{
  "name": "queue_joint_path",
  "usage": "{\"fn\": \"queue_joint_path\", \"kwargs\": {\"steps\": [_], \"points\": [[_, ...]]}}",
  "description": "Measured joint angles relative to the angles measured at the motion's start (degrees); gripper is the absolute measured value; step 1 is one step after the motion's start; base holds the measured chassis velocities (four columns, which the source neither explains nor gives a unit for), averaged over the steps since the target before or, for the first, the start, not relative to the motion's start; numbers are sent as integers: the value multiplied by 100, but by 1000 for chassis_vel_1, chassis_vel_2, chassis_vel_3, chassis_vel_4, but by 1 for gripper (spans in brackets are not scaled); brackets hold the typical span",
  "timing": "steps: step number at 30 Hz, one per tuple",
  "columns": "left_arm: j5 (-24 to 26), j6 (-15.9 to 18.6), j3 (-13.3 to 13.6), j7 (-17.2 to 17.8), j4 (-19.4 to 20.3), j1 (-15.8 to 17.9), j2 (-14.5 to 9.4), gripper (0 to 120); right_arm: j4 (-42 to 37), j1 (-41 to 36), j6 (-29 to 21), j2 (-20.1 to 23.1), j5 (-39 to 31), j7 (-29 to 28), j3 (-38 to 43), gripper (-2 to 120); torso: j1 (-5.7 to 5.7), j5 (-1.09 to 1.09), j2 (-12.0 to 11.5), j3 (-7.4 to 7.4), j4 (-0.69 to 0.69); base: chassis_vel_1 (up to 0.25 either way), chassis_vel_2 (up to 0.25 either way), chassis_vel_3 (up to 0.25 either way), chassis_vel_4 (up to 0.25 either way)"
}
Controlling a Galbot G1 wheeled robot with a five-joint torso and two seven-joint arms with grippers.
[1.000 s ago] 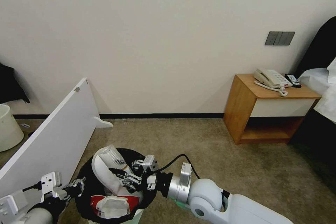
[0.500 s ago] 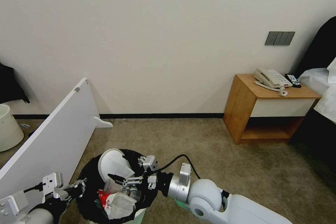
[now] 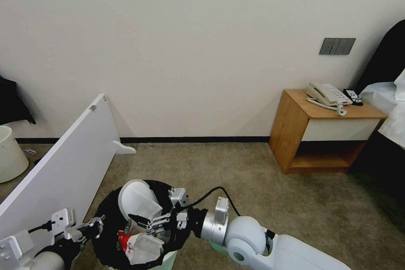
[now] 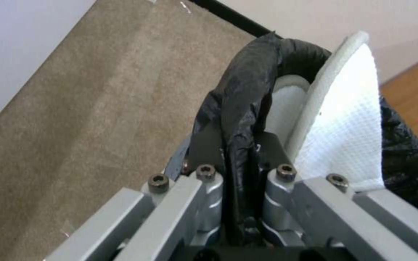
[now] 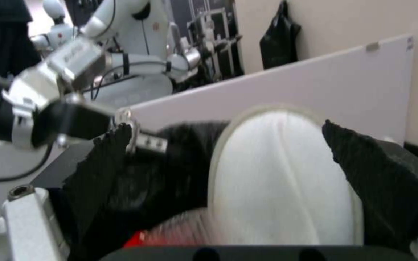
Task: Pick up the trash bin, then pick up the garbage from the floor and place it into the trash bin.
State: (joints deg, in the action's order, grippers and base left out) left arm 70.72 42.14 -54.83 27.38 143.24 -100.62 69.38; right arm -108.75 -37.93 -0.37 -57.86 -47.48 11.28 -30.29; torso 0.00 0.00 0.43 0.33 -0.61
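The trash bin [image 3: 105,223], white with a black bag over its rim, stands low in the head view. My left gripper [image 3: 92,224] is shut on its near-left rim, and the left wrist view shows the bag's fold [image 4: 240,119] pinched between the fingers. My right gripper [image 3: 143,223] hovers open over the bin's mouth with nothing between its fingers. Garbage lies inside. One white slipper [image 3: 139,200] leans upright against the far rim [image 5: 281,181]. A second white slipper [image 3: 145,248] and a red-white packet [image 3: 125,238] lie lower down.
A white board [image 3: 63,164] leans on the left beside the bin. A pale bucket [image 3: 10,154] sits at the far left edge. A wooden nightstand [image 3: 295,126] with a phone [image 3: 327,93] stands at the right by a bed [image 3: 386,101]. Brown carpet [image 3: 219,164] lies between them.
The white slipper left my right gripper and dropped lower, now leaning on the bin's far rim. The right gripper opened and sank slightly. My left gripper kept its hold on the rim.
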Motion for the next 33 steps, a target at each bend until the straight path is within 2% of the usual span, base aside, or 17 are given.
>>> {"fn": "queue_joint_path", "kwargs": {"steps": [5,7,13,15,16,17,18,19,21,22,23,25,26,28,29,32,33], "points": [[0,1,-26,1,0,0,28,5,-205,-13,92,38,-178,-42,301,100,0,0,0,0,1,0,0,0,0],[5,1,-65,1,0,33,87,5,-497,-164,190,173,-413,-191,722,100,0,1,0,0,1,0,0,0,0],[4,1,-86,-12,0,42,134,5,-691,-496,255,392,-450,-404,1255,100,0,0,0,0,1,0,0,0,0],[-28,1,-106,-28,0,37,131,5,-1022,-1190,292,827,-120,-1063,2099,100,0,2,0,-1,-3,0,0,0,0],[-28,1,-106,-28,0,37,131,5,-1022,-1190,292,827,-120,-1063,2099,100,0,2,0,-1,-3,0,0,0,0],[-48,1,-107,-33,0,31,103,5,-1171,-1501,356,1045,87,-1368,2447,100,0,3,0,0,-4,0,0,0,0],[-126,1,-129,-59,0,-8,138,5,-1306,-1871,458,1298,427,-1913,2901,100,0,1,0,-1,-2,0,0,0,0],[-170,1,-133,-67,0,-19,187,5,-1370,-2154,482,1395,624,-2184,3240,100,0,1,0,-1,2,0,0,0,0],[-192,1,-131,-68,0,-15,196,5,-1393,-2258,481,1415,676,-2247,3355,100,0,2,0,-1,3,0,0,0,0],[-291,1,-87,-83,0,15,199,5,-1490,-2751,411,1446,874,-2405,3914,100,0,2,0,-1,3,0,0,0,0],[-291,1,-87,-83,0,15,199,5,-1490,-2751,411,1446,874,-2405,3914,100,0,2,0,-1,3,0,0,0,0],[-441,-9,-41,-148,0,7,166,5,-1651,-3686,225,1318,1230,-2444,4848,100,0,3,0,-1,-2,0,0,0,0],[-441,-9,-41,-148,0,7,166,5,-1651,-3686,225,1318,1230,-2444,4848,100,0,3,0,-1,-2,0,0,0,0],[-503,-16,-63,-213,0,15,114,5,-1844,-4690,177,975,1694,-2305,5819,100,0,1,0,-1,-1,0,0,0,0],[-503,-16,-63,-213,0,15,114,5,-1844,-4690,177,975,1694,-2305,5819,100,0,1,0,-1,-1,0,0,0,0],[-565,-34,-81,-257,0,26,105,5,-1965,-5391,312,596,2157,-2021,6432,100,0,1,0,-1,0,0,0,0,0],[-599,-40,-78,-282,0,26,116,5,-2030,-5787,419,312,2492,-1804,6756,100,0,0,0,-1,-2,0,0,0,0]]}}
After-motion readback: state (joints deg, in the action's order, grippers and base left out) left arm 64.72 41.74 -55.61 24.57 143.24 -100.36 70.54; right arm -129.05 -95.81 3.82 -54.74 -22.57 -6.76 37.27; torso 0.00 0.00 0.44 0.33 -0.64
